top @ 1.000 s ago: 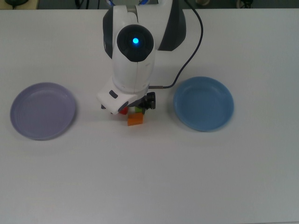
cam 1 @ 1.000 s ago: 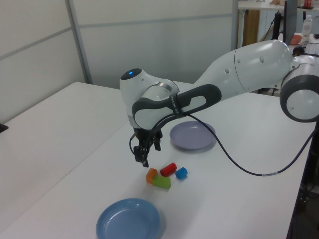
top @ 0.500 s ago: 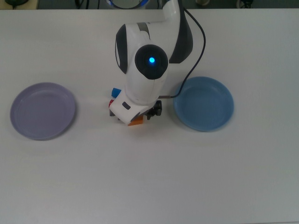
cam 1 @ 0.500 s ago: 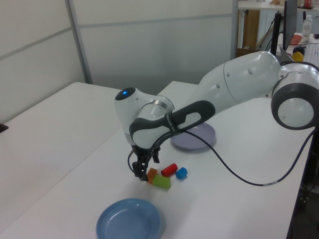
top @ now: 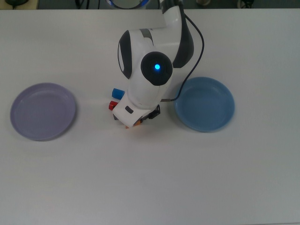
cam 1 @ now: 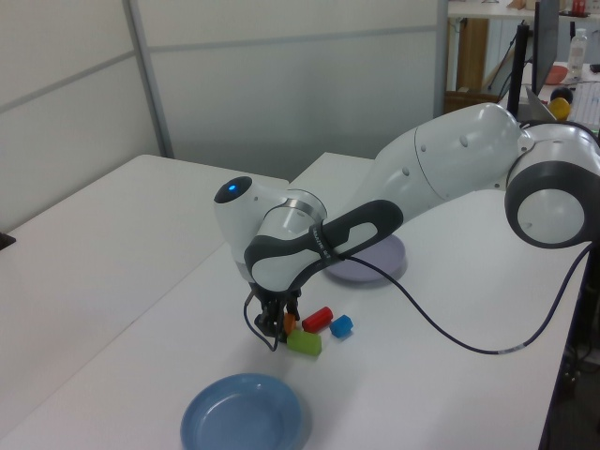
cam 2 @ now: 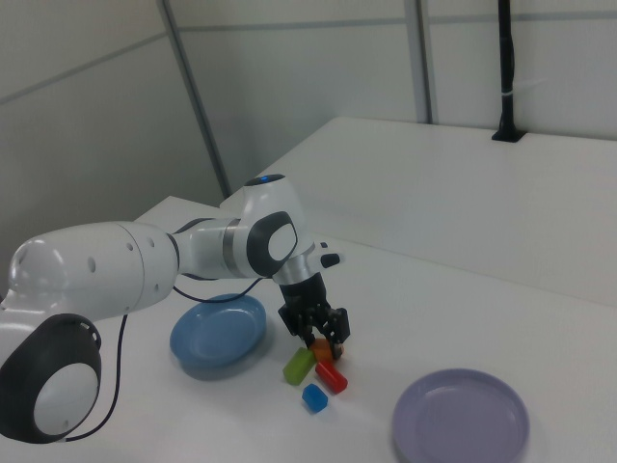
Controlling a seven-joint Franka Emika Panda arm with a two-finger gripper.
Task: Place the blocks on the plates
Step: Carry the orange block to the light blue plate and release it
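Here, in the top view, my arm hides most of the cluster: only the blue cube (top: 116, 92), the red cylinder (top: 113, 105) and a sliver of the orange block (top: 137, 123) show between the lavender plate (top: 43, 111) and the light blue plate (top: 204, 104) on the white table (top: 150, 178).

In the left view my pincer (cam 1: 275, 328) is down at the table with its fingers either side of the orange block (cam 1: 289, 321); I cannot tell whether they are pressing it. The green bar (cam 1: 304, 342) lies just beside.

In the right view, my pincer (cam 2: 320, 343) straddles the orange block (cam 2: 322, 349), with the green bar (cam 2: 298, 366), red cylinder (cam 2: 331, 375) and blue cube (cam 2: 314, 396) close together nearby; both plates hold nothing.
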